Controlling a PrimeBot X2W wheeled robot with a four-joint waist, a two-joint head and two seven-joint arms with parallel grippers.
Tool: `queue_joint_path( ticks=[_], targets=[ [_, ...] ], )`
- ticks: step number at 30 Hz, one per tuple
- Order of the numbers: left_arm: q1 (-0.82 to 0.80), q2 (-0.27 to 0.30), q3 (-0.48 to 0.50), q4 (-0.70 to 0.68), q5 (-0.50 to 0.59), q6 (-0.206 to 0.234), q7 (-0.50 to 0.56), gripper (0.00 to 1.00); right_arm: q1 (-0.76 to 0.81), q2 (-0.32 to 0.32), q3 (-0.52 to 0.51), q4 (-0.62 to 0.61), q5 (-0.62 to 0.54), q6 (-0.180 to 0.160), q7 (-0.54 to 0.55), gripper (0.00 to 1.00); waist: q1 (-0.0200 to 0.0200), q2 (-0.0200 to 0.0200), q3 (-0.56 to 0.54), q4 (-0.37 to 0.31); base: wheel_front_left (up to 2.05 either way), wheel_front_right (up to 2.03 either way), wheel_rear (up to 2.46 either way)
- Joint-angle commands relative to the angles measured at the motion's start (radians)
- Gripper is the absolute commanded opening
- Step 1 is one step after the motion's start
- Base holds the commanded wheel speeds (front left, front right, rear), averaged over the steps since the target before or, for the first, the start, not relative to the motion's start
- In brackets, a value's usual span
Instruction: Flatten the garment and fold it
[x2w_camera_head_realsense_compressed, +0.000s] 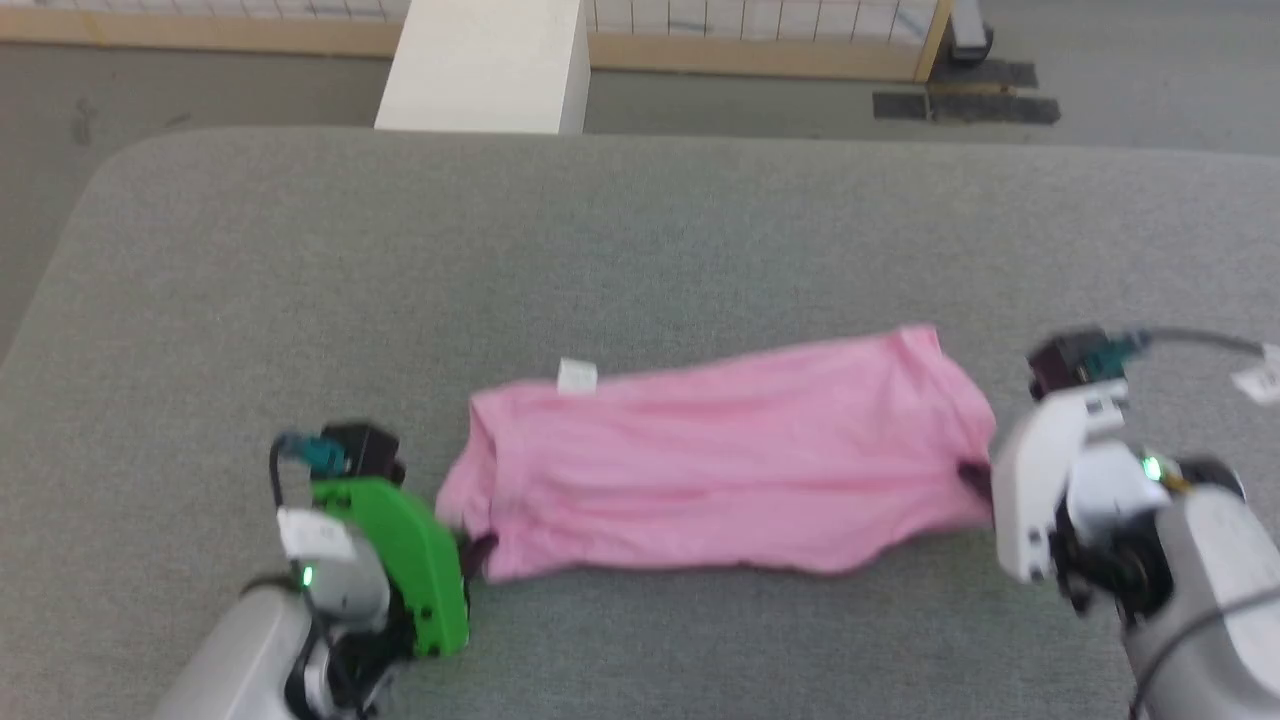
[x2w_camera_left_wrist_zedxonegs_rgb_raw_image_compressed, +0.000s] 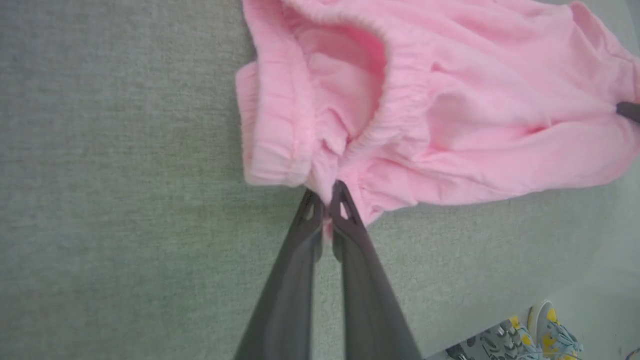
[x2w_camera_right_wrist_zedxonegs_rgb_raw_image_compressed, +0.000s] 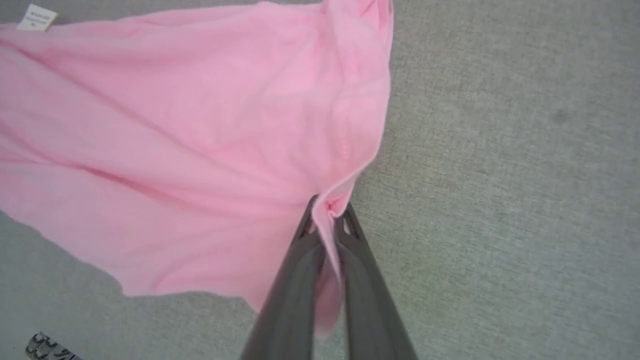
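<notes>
mossy_bolt: Left tool (x2w_camera_left_wrist_zedxonegs_rgb_raw_image_compressed: 326, 197) is right up in the lens on its wrist cam, long dark fingers pressed together with a pinch of pink between the tips. That's the near corner of the garment's (x2w_camera_head_realsense_compressed: 720, 460) left end, just below the gathered waistband (x2w_camera_left_wrist_zedxonegs_rgb_raw_image_compressed: 400, 100), which gapes open. Right tool (x2w_camera_right_wrist_zedxonegs_rgb_raw_image_compressed: 327, 210) same deal?

tinfoil_ray: Yep, clamped on a fold of hem at the near corner of the garment's right end, with a bit of cloth hanging down between the fingers. So the garment is held up off the grey tabletop (x2w_camera_head_realsense_compressed: 640, 230) by its near side between the two tools, long axis running straight from one to the other. White tag (x2w_camera_head_realsense_compressed: 577, 376) sits on its far edge, toward the left end.

mossy_bolt: Flat yet?

tinfoil_ray: Not really imo. Creases run along its length and the near edge looks slack in the middle. Neither arm is nearer, each one owns an end of that long axis, so my guess is the next bit is both letting go, leaving the garment on the tabletop, before any fold. Those are thin pinches though, and one could slip. Also somebody's shoe (x2w_camera_left_wrist_zedxonegs_rgb_raw_image_compressed: 547, 325) is parked off the garment's near side, past the tabletop edge.
</notes>
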Motion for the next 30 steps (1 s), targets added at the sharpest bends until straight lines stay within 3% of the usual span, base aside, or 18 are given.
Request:
queue_joint_path(
  ticks=[1, 8, 9, 10, 11, 12, 14, 18, 21, 25, 30],
  targets=[
    [0.038, 0.019, 0.007, -0.02, -0.011, 0.017, 0.008, 0.0, 0.052, -0.004, -0.023, -0.034, 0.006, -0.002, 0.014, 0.0, 0.0, -0.0001, -0.029, -0.008, 0.0, 0.0, 0.0],
    [0.173, 0.037, 0.019, -0.094, -0.044, 0.074, 0.025, 0.0, 0.309, 0.077, -0.131, -0.227, -0.009, -0.002, 0.088, 0.0, 0.0, -0.0001, -0.043, -0.016, 0.0, 0.0, 0.0],
    [0.182, 0.035, 0.022, -0.099, -0.045, 0.08, 0.018, 0.2, 0.33, 0.092, -0.138, -0.241, -0.015, -0.002, 0.092, 0.0, 0.0, -0.0001, -0.043, -0.018, 0.0, 0.0, 0.0],
    [0.192, 0.036, 0.025, -0.101, -0.043, 0.088, 0.013, 1.0, 0.352, 0.109, -0.147, -0.255, -0.022, -0.002, 0.097, 0.0, 0.0, -0.0001, -0.044, -0.02, 0.0, 0.0, 0.0],
    [0.2, 0.037, 0.026, -0.102, -0.042, 0.096, 0.011, 1.0, 0.369, 0.123, -0.154, -0.267, -0.027, -0.002, 0.097, 0.35, 0.0, -0.0001, -0.045, -0.022, 0.0, 0.0, 0.0],
    [0.204, 0.039, 0.03, -0.105, -0.039, 0.102, 0.006, 1.0, 0.379, 0.133, -0.159, -0.276, -0.029, -0.002, 0.096, 1.0, 0.0, -0.0001, -0.046, -0.024, 0.0, 0.0, 0.0],
    [0.211, 0.042, 0.043, -0.119, -0.039, 0.113, -0.007, 1.0, 0.394, 0.153, -0.174, -0.299, -0.024, -0.002, 0.084, 1.0, 0.0, -0.0001, -0.048, -0.026, 0.0, 0.0, 0.0],
    [0.211, 0.074, 0.111, -0.217, 0.005, 0.175, -0.083, 1.0, 0.401, 0.175, -0.243, -0.386, -0.033, -0.002, 0.034, 1.0, 0.0, -0.0001, -0.054, -0.025, 0.0, 0.0, 0.0],
    [0.186, 0.091, 0.165, -0.248, 0.083, 0.202, -0.213, 1.0, 0.375, 0.178, -0.265, -0.406, -0.059, -0.002, 0.023, 1.0, 0.0, -0.0001, -0.05, -0.027, 0.0, 0.0, 0.0],
    [0.151, 0.084, 0.197, -0.225, 0.203, 0.168, -0.475, 1.0, 0.32, 0.166, -0.252, -0.362, -0.122, -0.002, 0.03, 1.0, 0.0, -0.0001, -0.039, -0.03, 0.0, 0.0, 0.0],
    [0.133, 0.031, 0.191, -0.139, 0.302, 0.129, -0.766, 1.0, 0.249, 0.142, -0.197, -0.262, -0.187, -0.002, 0.033, 1.0, 0.0, -0.0001, -0.018, -0.026, 0.0, 0.0, 0.0]
  ],
)
